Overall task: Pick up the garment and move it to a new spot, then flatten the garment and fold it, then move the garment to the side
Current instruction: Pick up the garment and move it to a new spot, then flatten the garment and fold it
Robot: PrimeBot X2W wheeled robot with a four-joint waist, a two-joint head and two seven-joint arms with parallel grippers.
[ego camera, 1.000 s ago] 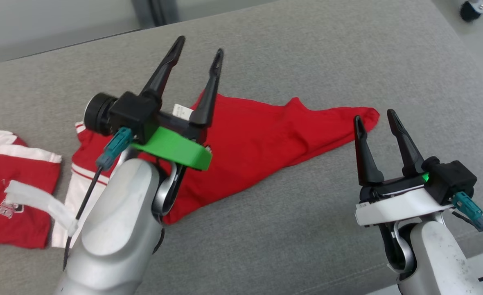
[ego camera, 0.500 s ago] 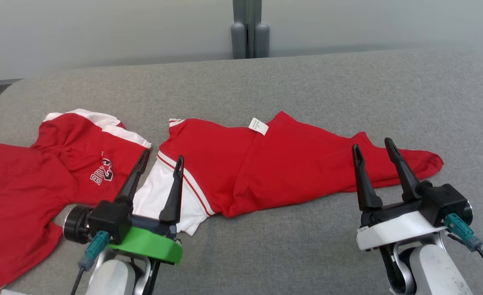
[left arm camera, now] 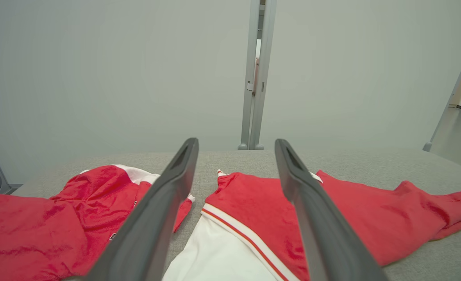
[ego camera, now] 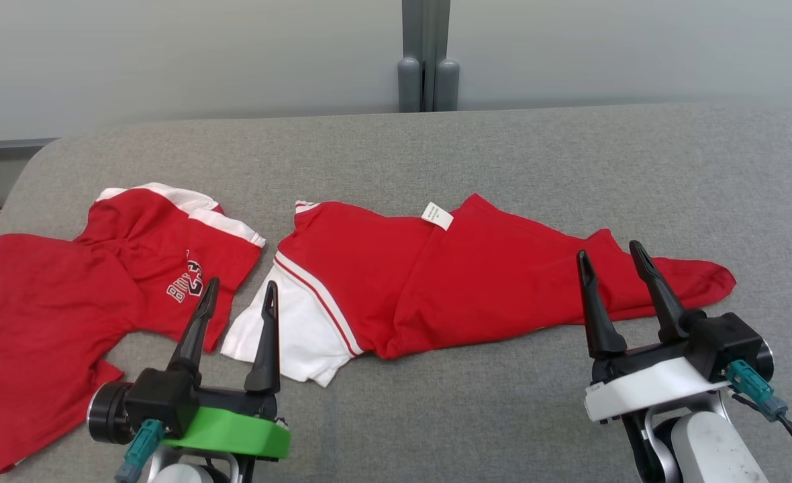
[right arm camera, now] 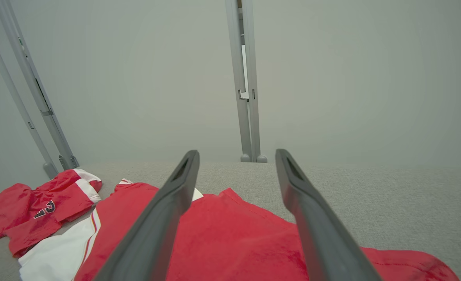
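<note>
The garment is red and lies spread on the grey cloth-covered table, a little toward 4 o'clock from the middle of the head view. A small white tag sits on its far edge, at about 12 o'clock on the garment. The tag carries tiny dark print that is too small to read.

The garment's long axis runs nearly from 9 o'clock to 3 o'clock across the head view. Its narrow, tapered end points toward 3 o'clock. Its broad end lies toward 8 o'clock and has a white panel edged with thin red and white stripes.

A second red garment with white trim lies rumpled at 9 o'clock, close beside the first with a strip of grey table between them. It bears white, dark-outlined lettering that seems to begin "BUL", with part of a numeral next to it. The rest is lost in a fold.

The left gripper is at 7 o'clock in the head view, fingers spread and empty, with its tips in line with the gap between the two garments. The right gripper is at 4 o'clock, likewise spread wide and holding nothing, with its tips in front of the garment's tapered end. Whether either touches the cloth cannot be told.
</note>
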